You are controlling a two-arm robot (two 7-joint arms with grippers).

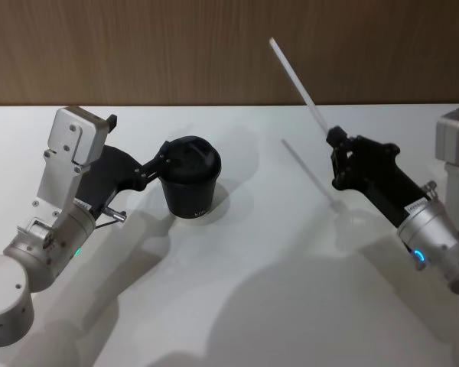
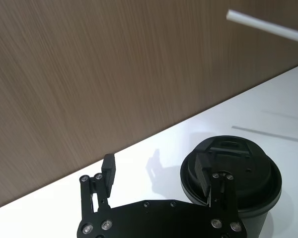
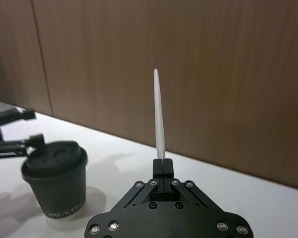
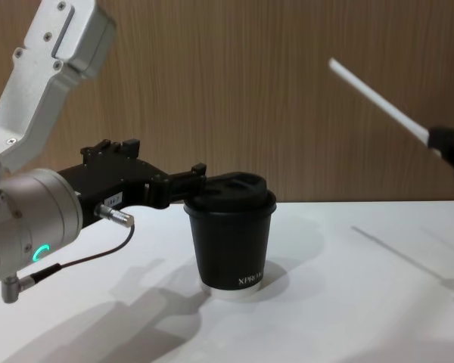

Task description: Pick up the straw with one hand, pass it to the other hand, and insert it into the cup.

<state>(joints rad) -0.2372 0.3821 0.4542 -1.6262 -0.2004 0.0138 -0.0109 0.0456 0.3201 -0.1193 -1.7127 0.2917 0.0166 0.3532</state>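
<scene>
**Left gripper at the cup, right gripper holding the straw clear of the worktop.**

From the left: the left gripper, jaws released, has one finger at the lid rim of the black paper cup, which stands upright on the white worktop. White lettering on the cup's side begins "XPR"; the rest cannot be read. The worktop's far edge meets a wood-panel wall. Bare worktop lies open between the cup and the right gripper. Its jaws are clenched on the lower end of the white straw, whose free end slants up and leftward.
</scene>
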